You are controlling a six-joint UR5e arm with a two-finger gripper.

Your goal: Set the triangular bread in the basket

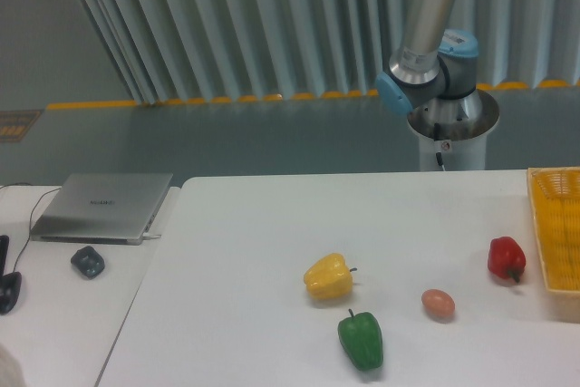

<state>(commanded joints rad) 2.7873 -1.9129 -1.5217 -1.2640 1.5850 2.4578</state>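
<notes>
The triangular bread is out of view. The yellow-orange mesh basket (557,237) sits at the table's right edge, cut off by the frame. Only the arm's base and lower links (433,70) show behind the table; the gripper itself is past the right edge of the frame and not in view.
On the white table lie a yellow bell pepper (328,276), a green pepper (362,339), a red pepper (506,258) close to the basket, and a small brown egg (438,304). A laptop (101,207) and a dark mouse (88,262) rest on the side table at left.
</notes>
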